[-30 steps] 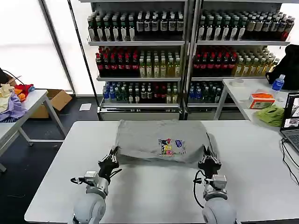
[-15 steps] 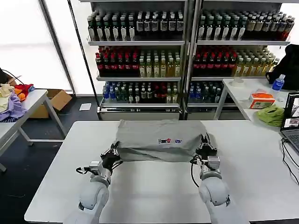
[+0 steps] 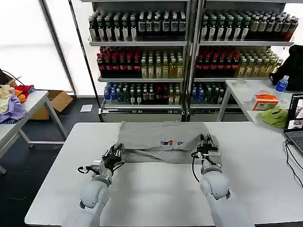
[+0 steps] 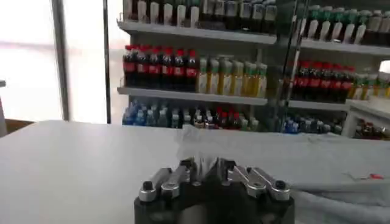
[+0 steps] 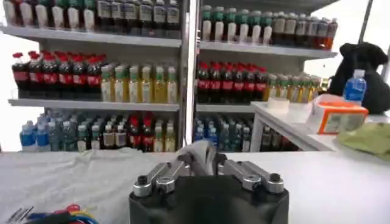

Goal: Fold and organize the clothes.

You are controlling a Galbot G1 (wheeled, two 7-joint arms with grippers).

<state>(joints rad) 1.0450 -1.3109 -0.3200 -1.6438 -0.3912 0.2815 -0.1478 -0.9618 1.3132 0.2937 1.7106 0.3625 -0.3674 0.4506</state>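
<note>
Two grippers, left (image 3: 115, 153) and right (image 3: 207, 143), fingers pinching near corners of grey shirt (image 3: 158, 137) on white table (image 3: 156, 189)

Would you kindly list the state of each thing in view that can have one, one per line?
Grey shirt: on the table, near edge lifted and folded toward the far edge, print partly showing.
Left gripper: shut on the shirt's near left corner.
Right gripper: shut on the shirt's near right corner.
Laptop: open.
Water bottle: upright, capped.
</note>
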